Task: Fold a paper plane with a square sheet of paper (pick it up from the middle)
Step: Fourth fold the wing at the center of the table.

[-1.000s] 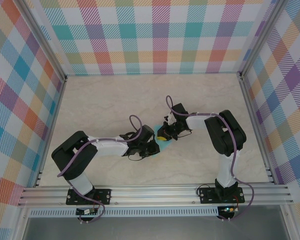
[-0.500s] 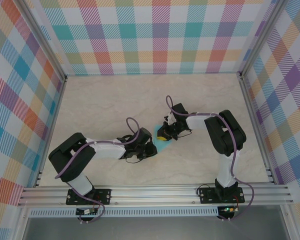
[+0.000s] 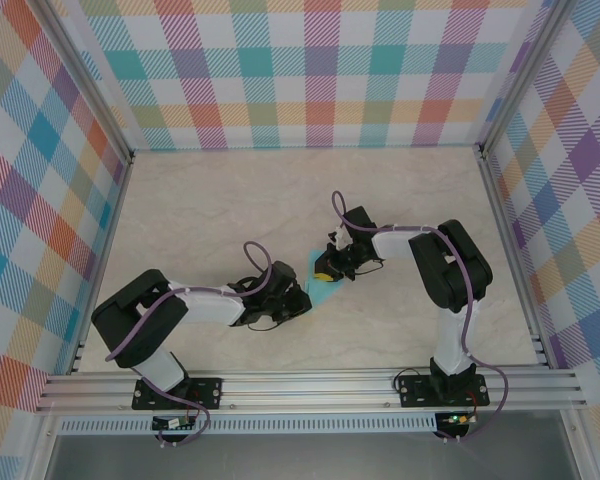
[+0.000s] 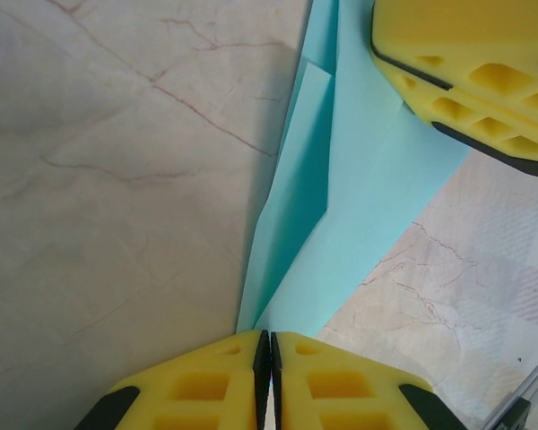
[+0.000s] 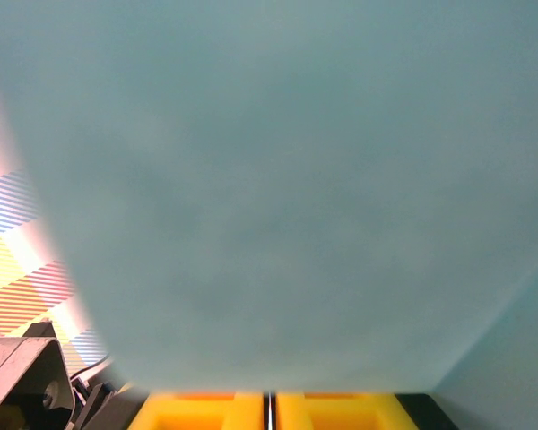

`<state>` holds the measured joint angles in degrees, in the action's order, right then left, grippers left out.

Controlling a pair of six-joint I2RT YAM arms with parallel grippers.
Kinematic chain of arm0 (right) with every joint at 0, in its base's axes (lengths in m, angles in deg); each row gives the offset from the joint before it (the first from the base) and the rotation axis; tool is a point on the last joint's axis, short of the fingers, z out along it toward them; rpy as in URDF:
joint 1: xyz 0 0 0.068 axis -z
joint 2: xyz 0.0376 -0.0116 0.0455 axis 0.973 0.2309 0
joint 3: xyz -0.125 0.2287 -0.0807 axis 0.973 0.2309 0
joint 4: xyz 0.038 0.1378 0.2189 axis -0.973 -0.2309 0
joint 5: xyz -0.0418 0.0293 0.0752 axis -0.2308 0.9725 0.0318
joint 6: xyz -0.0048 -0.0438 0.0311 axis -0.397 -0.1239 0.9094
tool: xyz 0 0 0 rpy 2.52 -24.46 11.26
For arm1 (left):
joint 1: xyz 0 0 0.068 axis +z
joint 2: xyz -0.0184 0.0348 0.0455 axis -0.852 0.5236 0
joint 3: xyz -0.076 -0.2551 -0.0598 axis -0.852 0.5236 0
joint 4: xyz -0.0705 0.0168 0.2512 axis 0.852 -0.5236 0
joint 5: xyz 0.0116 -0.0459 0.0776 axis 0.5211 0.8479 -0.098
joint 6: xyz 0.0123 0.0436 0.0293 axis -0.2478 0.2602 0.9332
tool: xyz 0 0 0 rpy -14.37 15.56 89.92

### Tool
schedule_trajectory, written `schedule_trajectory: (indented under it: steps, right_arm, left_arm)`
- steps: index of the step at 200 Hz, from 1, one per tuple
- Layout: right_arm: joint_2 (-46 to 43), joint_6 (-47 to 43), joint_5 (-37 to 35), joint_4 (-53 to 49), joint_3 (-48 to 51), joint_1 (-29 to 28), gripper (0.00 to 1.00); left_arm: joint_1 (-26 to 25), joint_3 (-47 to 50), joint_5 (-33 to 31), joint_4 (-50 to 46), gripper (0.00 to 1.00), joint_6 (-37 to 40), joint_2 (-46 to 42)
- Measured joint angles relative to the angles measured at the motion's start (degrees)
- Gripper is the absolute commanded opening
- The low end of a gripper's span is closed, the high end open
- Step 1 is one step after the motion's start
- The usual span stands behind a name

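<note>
The light-teal sheet of paper (image 3: pixel 318 289), folded to a narrowing shape with creases, lies low over the table centre between my two grippers. In the left wrist view the paper (image 4: pixel 368 179) tapers down to a point that runs in between the yellow pads of my left gripper (image 4: pixel 270 345), which is shut on it. My left gripper (image 3: pixel 301 300) sits at the paper's near-left end. My right gripper (image 3: pixel 325 272) holds the far end, and its yellow fingers (image 4: pixel 466 81) rest on the sheet. In the right wrist view the blurred paper (image 5: pixel 269 179) rises straight from my shut right gripper (image 5: pixel 271 399).
The marble-patterned table (image 3: pixel 230 200) is boxed in by checkered walls (image 3: pixel 310 80) on three sides. An aluminium rail (image 3: pixel 310 385) runs along the near edge by the arm bases. Both arms' purple cables loop above the wrists.
My left arm has drawn back toward the near left, lowering its elbow, with the paper's point still in its jaws. The right arm has stayed still.
</note>
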<state>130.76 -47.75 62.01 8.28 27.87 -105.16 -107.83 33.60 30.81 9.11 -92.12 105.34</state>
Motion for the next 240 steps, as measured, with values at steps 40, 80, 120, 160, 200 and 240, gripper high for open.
schedule_trajectory:
  steps: [40, 80, 120, 160, 200, 240]
  right_arm:
    - [0.0, 0.0, 0.02, 0.02, 0.02, 0.0, 0.1]
    - [0.0, 0.0, 0.02, 0.02, 0.0, 0.02, 0.1]
    - [0.0, 0.02, 0.02, 0.02, 0.0, 0.02, 0.1]
    - [0.0, 0.02, 0.02, -0.04, -0.04, 0.02, 0.1]
    - [0.0, 0.02, 0.02, -0.15, -0.09, 0.02, 0.1]
    - [0.0, 0.0, 0.04, -0.15, -0.11, 0.02, 0.11]
  left_arm:
    - [-0.02, 0.0, 0.02, -2.36, 0.11, -0.68, -1.03]
    - [-0.52, 0.7, -1.92, -12.09, 0.17, -0.63, -7.39]
    - [-0.46, -0.59, -4.85, -13.86, 0.2, -0.11, -12.09]
    - [-0.28, -8.37, -3.26, -10.95, 0.18, 1.44, -4.31]
    - [-0.26, -12.74, -3.56, -9.18, 0.16, 2.19, 3.91]
    - [0.09, -12.26, -6.03, -10.67, 0.14, 1.99, 5.84]
